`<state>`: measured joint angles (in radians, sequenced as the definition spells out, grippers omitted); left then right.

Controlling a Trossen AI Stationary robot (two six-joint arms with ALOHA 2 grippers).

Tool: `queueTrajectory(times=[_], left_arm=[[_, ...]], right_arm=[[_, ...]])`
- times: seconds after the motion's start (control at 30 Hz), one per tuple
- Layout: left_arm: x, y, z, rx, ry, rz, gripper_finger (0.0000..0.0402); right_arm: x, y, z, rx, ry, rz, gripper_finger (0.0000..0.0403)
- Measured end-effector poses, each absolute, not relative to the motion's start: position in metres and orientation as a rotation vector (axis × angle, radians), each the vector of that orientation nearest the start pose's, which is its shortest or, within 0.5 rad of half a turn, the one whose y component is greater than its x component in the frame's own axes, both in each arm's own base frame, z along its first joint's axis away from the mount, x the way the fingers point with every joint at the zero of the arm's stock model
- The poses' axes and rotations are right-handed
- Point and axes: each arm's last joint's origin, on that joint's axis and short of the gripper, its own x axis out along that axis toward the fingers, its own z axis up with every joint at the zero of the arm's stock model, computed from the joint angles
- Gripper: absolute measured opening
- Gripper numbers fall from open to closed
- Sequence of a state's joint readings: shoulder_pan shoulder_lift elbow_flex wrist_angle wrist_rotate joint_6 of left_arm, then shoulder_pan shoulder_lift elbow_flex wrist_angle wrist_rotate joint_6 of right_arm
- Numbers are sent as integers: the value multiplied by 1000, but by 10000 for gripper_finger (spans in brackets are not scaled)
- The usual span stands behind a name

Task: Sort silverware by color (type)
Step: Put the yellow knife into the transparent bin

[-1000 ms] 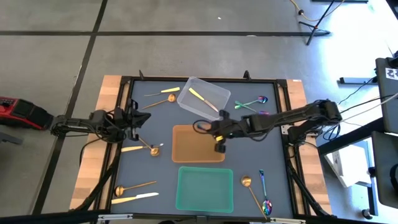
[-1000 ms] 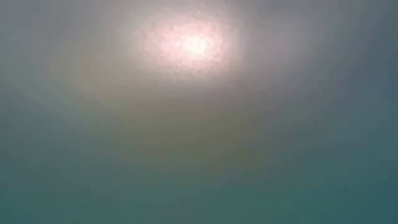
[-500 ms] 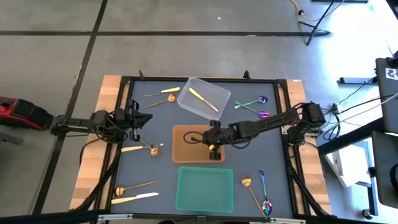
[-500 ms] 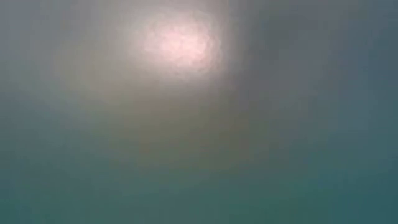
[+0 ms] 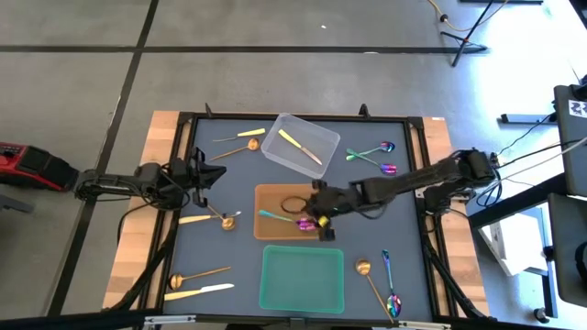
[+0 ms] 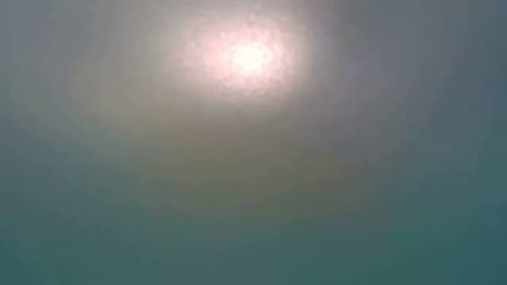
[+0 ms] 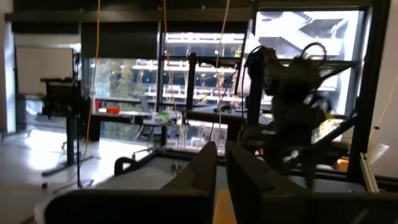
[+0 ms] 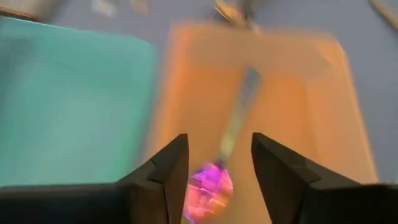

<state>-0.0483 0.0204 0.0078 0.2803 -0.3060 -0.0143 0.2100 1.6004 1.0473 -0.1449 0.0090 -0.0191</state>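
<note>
My right gripper (image 8: 219, 140) hangs open over the near right part of the orange bin (image 5: 275, 197). A rainbow spoon (image 5: 292, 220) lies in that bin, its purple bowl (image 8: 208, 186) below the gap between the fingers and its handle pointing toward the table's left. My left gripper (image 7: 220, 163) is level at the table's left side, its fingers a narrow slit apart with nothing between them. More silverware lies around the table: rainbow spoons (image 5: 371, 152) (image 5: 390, 284), copper spoons (image 5: 223, 218) (image 5: 197, 275), and pale knives (image 5: 199, 291). The low view shows only haze.
A clear bin (image 5: 316, 136) at the far middle holds a yellow knife (image 5: 300, 147). A green bin (image 5: 303, 278) stands near the front edge, just in front of the orange one. A copper spoon (image 5: 367, 275) lies right of the green bin.
My right gripper has stayed over the orange bin, shifting slightly toward the table's near edge. The rainbow spoon, which did not show in the bin before, now lies on the bin's floor beneath it.
</note>
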Motion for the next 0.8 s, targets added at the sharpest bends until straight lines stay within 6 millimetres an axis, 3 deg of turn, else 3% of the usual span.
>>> queueTrajectory(times=[0.13,0.33,0.57,0.8], left_arm=[[93,6,193,-94,-248,320,89],[96,14,200,-68,-176,499,157],[110,26,207,-20,4,664,161],[127,50,221,-42,260,840,161]], right_arm=[[315,81,230,-154,535,337,177],[286,68,237,-174,340,350,179],[266,41,253,-224,180,262,179],[266,26,257,-312,159,210,179]])
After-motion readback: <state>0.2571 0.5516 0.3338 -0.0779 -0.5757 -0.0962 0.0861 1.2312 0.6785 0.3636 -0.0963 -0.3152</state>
